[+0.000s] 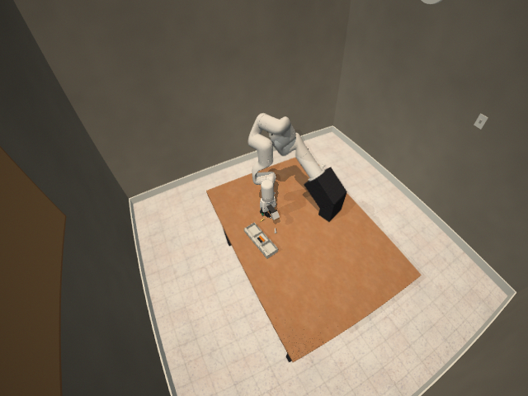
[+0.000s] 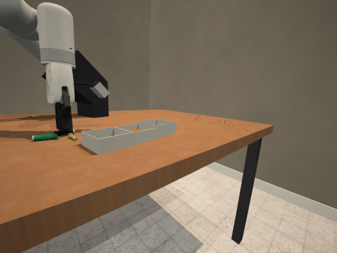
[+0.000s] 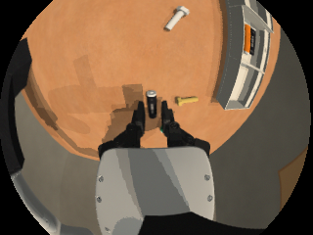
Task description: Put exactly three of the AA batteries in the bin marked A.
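My gripper point(image 2: 64, 128) is down at the table top, its fingers partly open on either side of a black AA battery point(image 3: 152, 104) that lies on the wood. In the wrist view the gripper point(image 3: 153, 120) straddles the battery's near end, and I cannot tell whether the fingers touch it. A green AA battery point(image 2: 45, 136) lies just left of the gripper. A grey tray of three bins point(image 2: 129, 134) stands to the right, with an orange battery point(image 2: 135, 130) in its middle bin. The bin marks are not readable.
A short yellow piece point(image 2: 72, 136) lies between the gripper and the tray; it also shows in the wrist view point(image 3: 186, 100). A white bolt point(image 3: 175, 19) lies farther off. The black robot base point(image 2: 89, 89) stands behind. The table's left edge is near the tray point(image 1: 258, 242).
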### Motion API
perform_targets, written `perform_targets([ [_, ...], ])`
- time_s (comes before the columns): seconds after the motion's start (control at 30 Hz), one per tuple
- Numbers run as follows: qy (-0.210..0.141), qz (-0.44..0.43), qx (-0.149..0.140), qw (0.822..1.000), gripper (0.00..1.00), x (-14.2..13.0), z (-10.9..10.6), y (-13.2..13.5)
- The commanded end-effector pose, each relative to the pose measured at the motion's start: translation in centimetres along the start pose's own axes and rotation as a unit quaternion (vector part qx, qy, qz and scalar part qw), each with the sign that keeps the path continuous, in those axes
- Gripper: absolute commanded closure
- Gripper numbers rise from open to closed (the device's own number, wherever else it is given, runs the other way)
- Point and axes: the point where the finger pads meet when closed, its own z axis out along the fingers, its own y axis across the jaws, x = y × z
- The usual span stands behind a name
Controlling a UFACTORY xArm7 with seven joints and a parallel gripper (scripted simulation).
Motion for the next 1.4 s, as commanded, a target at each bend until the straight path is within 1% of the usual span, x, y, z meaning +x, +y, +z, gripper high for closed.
perform_targets([
  [0.0,0.000,0.000,-0.002,1.000,0.72,0.1,0.1,0.1],
  [0.1,0.000,0.000,-0.002,1.000,0.72,0.0,0.1,0.1],
  [0.4,0.000,0.000,-0.002,1.000,0.72,0.0,1.3,0.0],
  [0.83,0.000,0.000,-0.002,1.000,0.72,0.0,1.3,0.0],
  [0.87,0.000,0.000,-0.002,1.000,1.00,0.0,1.3,0.0],
  [1.37,0.000,0.000,-0.002,1.000,1.00,0.0,1.3,0.0],
])
